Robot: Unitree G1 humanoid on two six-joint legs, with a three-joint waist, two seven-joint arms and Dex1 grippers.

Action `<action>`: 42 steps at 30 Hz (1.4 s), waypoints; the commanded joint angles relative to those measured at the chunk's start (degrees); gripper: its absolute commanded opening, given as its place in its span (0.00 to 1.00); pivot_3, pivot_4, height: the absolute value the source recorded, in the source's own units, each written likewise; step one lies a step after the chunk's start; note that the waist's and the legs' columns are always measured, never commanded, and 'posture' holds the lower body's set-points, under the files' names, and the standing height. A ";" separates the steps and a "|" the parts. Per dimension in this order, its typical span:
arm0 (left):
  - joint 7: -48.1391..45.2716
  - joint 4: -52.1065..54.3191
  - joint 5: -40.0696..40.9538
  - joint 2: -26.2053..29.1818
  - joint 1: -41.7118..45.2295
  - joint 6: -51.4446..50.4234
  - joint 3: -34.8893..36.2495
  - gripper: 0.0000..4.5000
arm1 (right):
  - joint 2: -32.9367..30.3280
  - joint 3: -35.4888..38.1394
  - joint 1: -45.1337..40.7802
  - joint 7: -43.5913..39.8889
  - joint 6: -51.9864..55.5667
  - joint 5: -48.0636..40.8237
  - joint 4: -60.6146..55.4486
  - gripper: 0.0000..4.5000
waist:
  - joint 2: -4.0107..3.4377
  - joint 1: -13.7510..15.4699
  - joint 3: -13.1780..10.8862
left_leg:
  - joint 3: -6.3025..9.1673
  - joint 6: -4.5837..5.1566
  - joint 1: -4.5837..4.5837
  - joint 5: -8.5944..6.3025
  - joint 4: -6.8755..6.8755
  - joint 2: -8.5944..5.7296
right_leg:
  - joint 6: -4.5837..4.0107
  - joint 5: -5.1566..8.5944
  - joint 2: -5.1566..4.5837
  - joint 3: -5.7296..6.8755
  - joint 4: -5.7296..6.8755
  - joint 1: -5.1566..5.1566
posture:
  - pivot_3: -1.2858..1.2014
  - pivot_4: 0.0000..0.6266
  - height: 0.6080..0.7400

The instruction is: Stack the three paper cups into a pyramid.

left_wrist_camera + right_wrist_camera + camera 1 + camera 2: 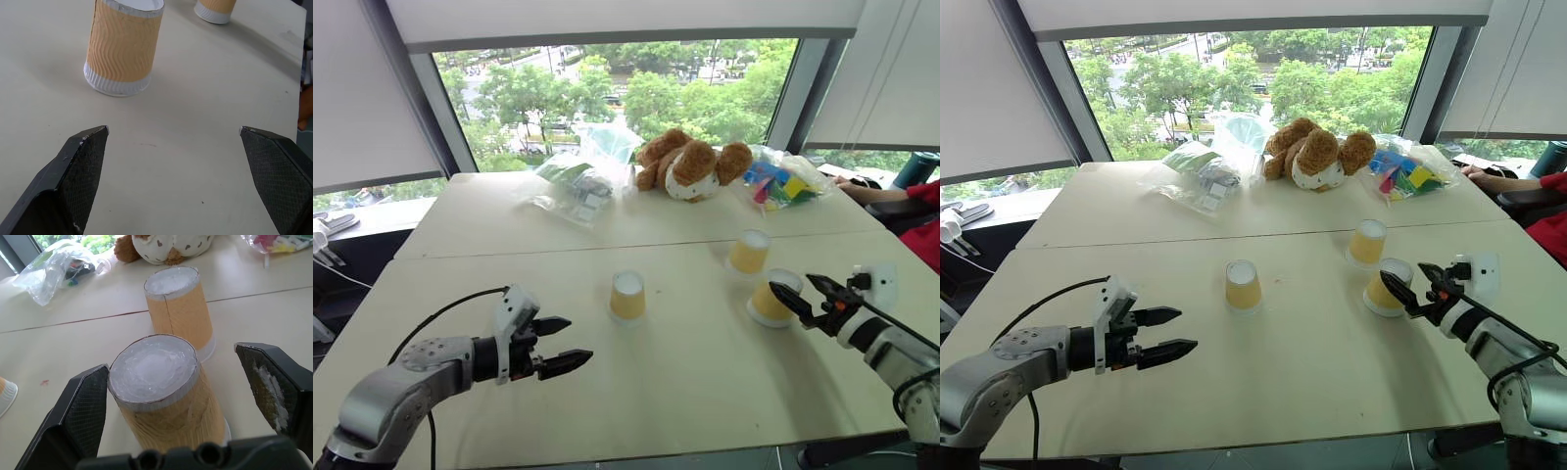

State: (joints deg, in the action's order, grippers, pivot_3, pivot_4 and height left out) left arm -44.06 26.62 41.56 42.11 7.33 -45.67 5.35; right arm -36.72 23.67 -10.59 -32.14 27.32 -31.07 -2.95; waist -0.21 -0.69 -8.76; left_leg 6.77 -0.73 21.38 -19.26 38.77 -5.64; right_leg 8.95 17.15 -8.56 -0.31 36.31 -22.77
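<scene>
Pale cream table [607, 392] in front of a window, with a seam running across its middle. On the near half, three yellow-orange paper cups, all upside down: one near the centre [627, 295], two close together to the right [750, 252] [771, 297]. Along the far edge, clear plastic bags [578, 181], a brown teddy bear [690, 164] and a bag of colourful pieces [783, 181].

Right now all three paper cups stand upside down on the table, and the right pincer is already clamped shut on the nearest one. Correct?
Not quite. The right pincer is open, not clamped: the right wrist view shows its fingers spread to either side of the nearest cup, with a gap at the other one. All three paper cups do stand upside down on the table.
</scene>
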 commanded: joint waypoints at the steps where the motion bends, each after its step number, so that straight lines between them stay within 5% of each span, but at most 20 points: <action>1: 0.38 1.39 -1.10 -0.13 -0.15 1.51 0.12 0.98 | 0.76 -0.95 -1.15 -0.60 -1.59 1.15 2.27 1.00 | 0.00 0.02 0.00 | 0.00 0.00 0.00 0.00 0.00 0.00 | 0.00 0.00 0.00 0.00 0.00 0.00 | 0.52 0.24 1.00; 42: -0.07 -0.09 -5.59 -2.24 -3.44 3.57 -2.57 0.98 | 2.35 4.53 4.97 2.16 1.47 -4.61 -6.54 1.00 | -0.01 0.10 0.01 | 0.03 0.00 0.01 0.00 0.05 -0.02 | 0.00 0.00 -0.01 0.01 0.05 0.01 | 0.52 0.24 1.00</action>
State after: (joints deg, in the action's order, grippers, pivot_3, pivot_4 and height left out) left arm -43.74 25.72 36.18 39.87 4.02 -43.22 2.79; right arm -33.73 26.62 -6.03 -29.39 28.50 -34.38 -7.12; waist -0.22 -0.58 -8.76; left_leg 6.80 -0.73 21.39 -19.26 38.82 -5.67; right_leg 8.95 17.15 -8.58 -0.30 36.36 -22.76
